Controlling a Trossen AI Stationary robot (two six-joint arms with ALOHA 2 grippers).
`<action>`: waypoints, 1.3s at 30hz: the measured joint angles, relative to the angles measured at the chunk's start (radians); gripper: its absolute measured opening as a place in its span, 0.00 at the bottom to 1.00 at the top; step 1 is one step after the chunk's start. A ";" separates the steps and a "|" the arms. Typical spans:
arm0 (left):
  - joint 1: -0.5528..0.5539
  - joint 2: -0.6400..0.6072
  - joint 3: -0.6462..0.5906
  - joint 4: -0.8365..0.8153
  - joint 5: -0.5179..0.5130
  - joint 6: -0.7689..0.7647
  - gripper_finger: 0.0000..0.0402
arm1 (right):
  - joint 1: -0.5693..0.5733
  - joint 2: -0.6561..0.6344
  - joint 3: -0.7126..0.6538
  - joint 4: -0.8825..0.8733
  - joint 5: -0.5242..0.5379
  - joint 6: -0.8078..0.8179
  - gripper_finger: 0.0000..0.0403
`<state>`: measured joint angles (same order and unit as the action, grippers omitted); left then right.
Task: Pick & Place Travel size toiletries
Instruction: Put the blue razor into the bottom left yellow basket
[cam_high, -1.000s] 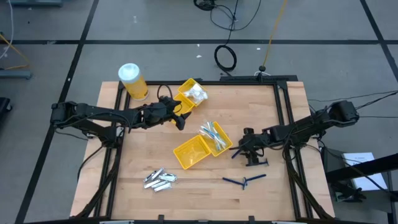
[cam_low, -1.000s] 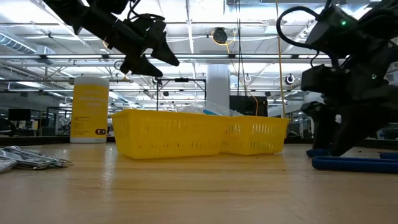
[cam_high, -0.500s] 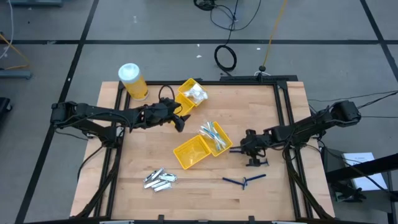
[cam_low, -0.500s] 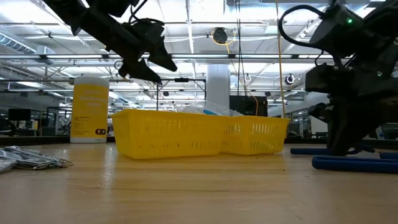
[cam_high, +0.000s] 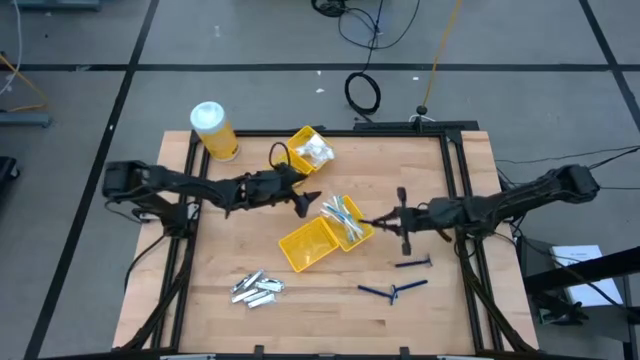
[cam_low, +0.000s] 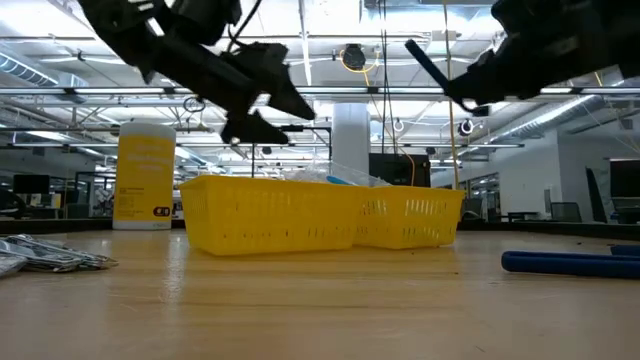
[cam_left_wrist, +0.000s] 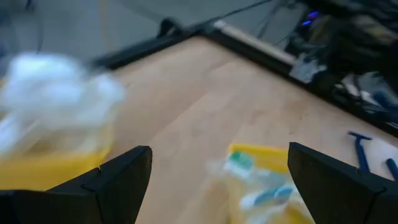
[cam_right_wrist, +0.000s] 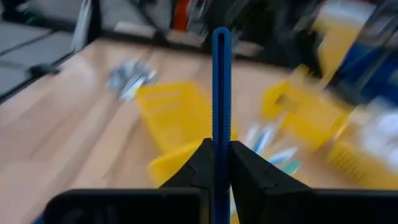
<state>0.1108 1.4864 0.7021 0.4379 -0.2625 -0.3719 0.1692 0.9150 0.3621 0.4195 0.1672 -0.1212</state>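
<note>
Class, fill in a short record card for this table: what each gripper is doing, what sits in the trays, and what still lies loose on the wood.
right gripper: shut on a blue razor, lifted off the table beside the double tray
left gripper: open, empty, above the table between the two trays
double tray: one half holds wrapped sticks, the other half looks empty
small tray: white packets
loose on table: silver tubes, three more razors
jar: at the far left corner
</note>
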 joint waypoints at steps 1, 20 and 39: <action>-0.006 0.033 0.000 0.072 0.000 0.036 0.91 | -0.012 0.014 -0.033 0.107 0.012 -0.032 0.05; -0.147 0.395 0.298 0.603 0.083 0.446 0.91 | -0.066 0.169 -0.159 0.630 -0.015 -0.022 0.05; -0.145 0.424 0.454 0.356 0.237 0.440 0.76 | -0.065 0.168 -0.159 0.630 -0.015 -0.022 0.05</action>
<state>-0.0342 1.9106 1.1561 0.7937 -0.0254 0.0681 0.1039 1.0828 0.2031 1.0492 0.1523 -0.1429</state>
